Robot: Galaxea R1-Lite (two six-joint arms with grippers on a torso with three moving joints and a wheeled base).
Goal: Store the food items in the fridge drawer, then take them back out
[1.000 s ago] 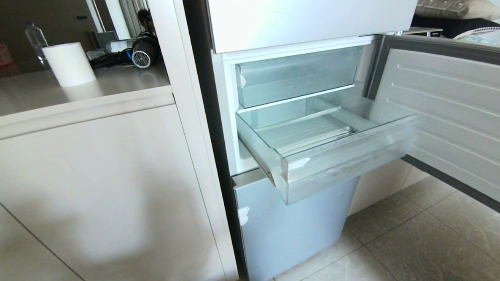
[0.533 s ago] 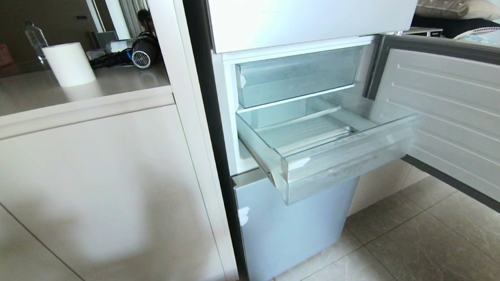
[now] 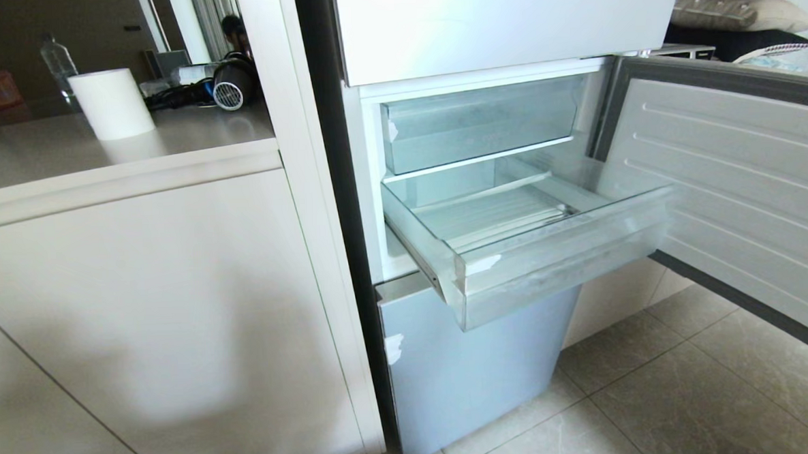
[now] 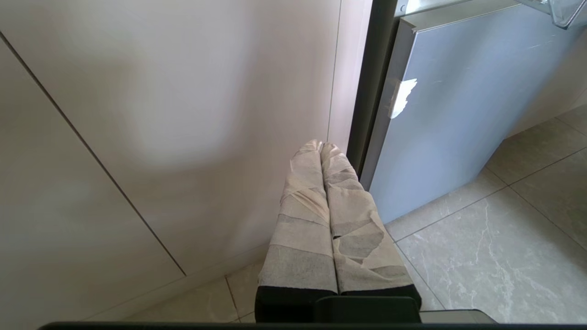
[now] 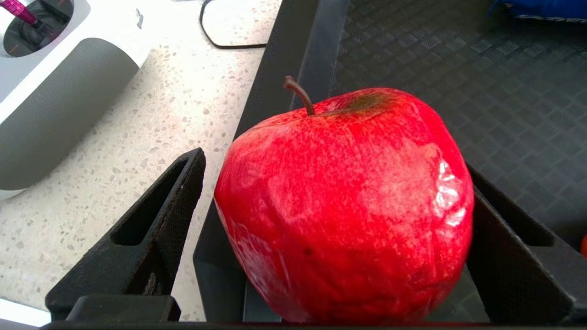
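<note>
Right now the right claw (image 5: 321, 256) is straddling the red apple (image 5: 344, 206) with its fingers spread as wide as they go; one finger is standing clear of the fruit with a gap showing, the other is sitting just beside it, so nothing is being gripped yet. The apple is resting on the edge of a dark tray (image 5: 504, 91) that is lying on a speckled bench (image 5: 183, 114), out of the head view. Over at the fridge, the fridge drawer (image 3: 555, 261) is standing pulled out and is holding nothing, with the fridge door (image 3: 736, 192) swung wide. The left claw (image 4: 322, 146) is hanging low by the cabinet front, its taped fingers pressed together and carrying nothing. The storing step is judged to be just beginning: the next move is calling for closing on the apple, lifting, and carrying it over the drawer's tall front.
</note>
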